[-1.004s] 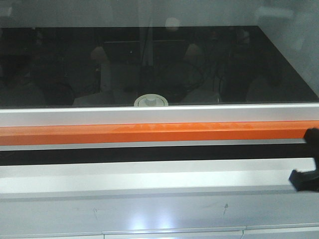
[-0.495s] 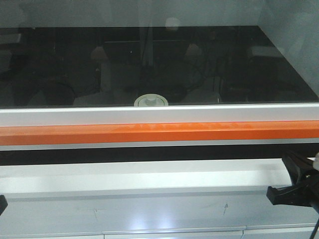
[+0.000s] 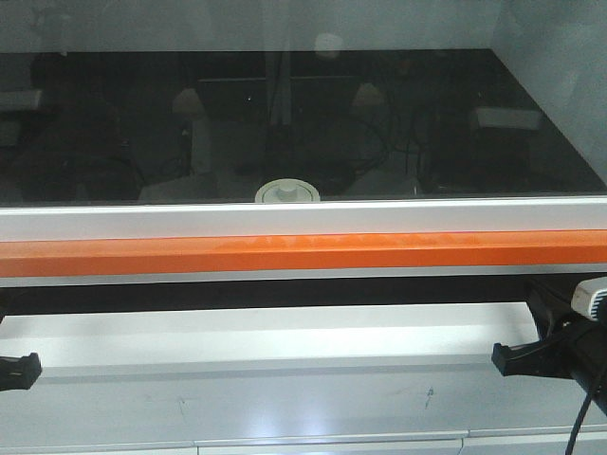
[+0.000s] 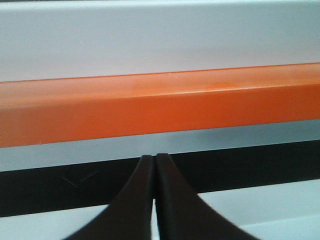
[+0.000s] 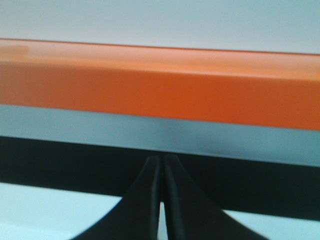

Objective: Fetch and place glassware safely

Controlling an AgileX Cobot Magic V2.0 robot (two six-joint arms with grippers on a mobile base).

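Stage: judged early, the approach only; nothing fetched, nothing placed.
Done: both arms brought up low in front of the orange bar [image 3: 303, 252]; no grasp yet.
Left to do: by this reading, nearly all of it: raising the closed glass sash by the orange bar, reaching in under it, spreading a hand, taking the jar, lifting, setting down; no set-down spot shown.
Left hand [image 3: 19, 370]: at the left edge of the front view, below the bar, clenched and empty; in its wrist view, fingers [image 4: 140, 200] pressed flat together and aimed at the bar.
Jar [image 3: 287, 191]: centre of the front view, on the glossy black tabletop [image 3: 474, 114], just behind the sill; only the cream top with its knob showing, body hidden by the sill, so upright by appearance but not checkable in full.
Right hand [image 3: 507, 358]: low at the right edge of the front view, below the bar, likewise clenched on nothing; in its wrist view, fingers [image 5: 180, 210] touching, pointed at the bar.
Jar to left hand: well apart, up and to the right of it, beyond bar and sill.
Jar to right hand: well apart, up and to the left of it, beyond bar and sill.
Contact: none with either hand; jar absent from both wrist views.
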